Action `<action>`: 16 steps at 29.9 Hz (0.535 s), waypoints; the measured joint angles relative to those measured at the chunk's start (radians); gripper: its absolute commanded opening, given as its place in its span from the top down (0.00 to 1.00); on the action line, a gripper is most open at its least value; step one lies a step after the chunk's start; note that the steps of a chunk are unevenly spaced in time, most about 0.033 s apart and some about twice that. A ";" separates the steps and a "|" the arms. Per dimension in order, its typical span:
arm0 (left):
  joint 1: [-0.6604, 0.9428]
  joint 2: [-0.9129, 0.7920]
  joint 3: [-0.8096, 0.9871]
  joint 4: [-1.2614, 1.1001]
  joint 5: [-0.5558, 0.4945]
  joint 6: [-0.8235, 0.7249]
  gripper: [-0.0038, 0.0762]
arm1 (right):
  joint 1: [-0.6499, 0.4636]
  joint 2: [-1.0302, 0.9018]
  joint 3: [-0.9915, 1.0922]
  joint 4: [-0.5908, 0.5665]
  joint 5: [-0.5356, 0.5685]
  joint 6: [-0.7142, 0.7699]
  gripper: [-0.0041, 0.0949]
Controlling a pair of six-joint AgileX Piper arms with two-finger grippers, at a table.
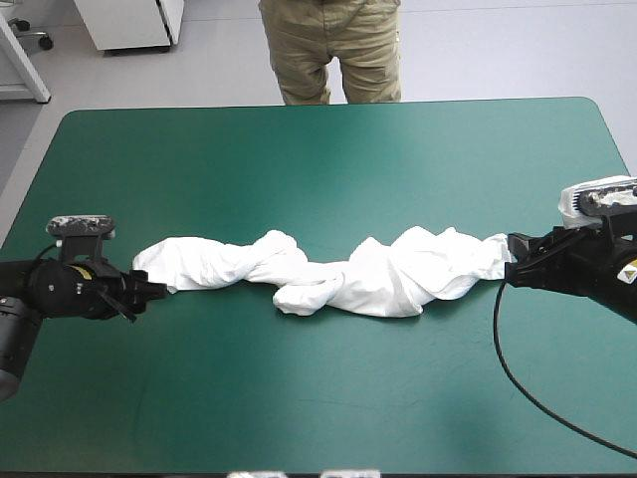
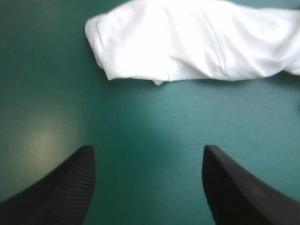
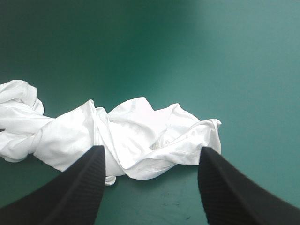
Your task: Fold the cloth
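I am seeing the T-shirt [image 1: 328, 274] lying as a twisted rope across the middle of the table [image 1: 299, 149], its sleeves and collar lost in the folds. My left gripper [image 2: 147, 149] is standing spread apart, one end of the shirt just ahead of it, not touching. My right gripper [image 3: 151, 149] is spread too, the other end lying on the table below its tips.

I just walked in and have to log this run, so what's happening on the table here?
A white T-shirt lies across the teal-green table as a long twisted rope, not spread flat. The left pincer is open at one end, the cloth just ahead of it; the right pincer is open at the other end, the cloth's tip lying on the table below it. Neither grips it, and no fold is made yet.
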 measured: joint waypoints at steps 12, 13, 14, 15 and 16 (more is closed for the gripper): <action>0.099 0.202 0.036 -0.045 -0.188 -0.069 0.35 | 0.000 0.116 0.000 0.071 -0.022 -0.035 0.45; 0.127 0.221 0.022 -0.051 -0.190 -0.070 0.35 | 0.000 0.128 0.000 0.073 -0.022 -0.036 0.45; 0.150 0.234 0.010 -0.061 -0.191 -0.064 0.35 | 0.000 0.135 0.000 0.074 -0.022 -0.037 0.45; 0.176 0.251 -0.004 -0.083 -0.196 -0.047 0.35 | 0.000 0.142 0.000 0.075 -0.026 -0.038 0.45; 0.200 0.267 -0.019 -0.111 -0.202 -0.023 0.36 | 0.000 0.149 0.000 0.075 -0.029 -0.038 0.45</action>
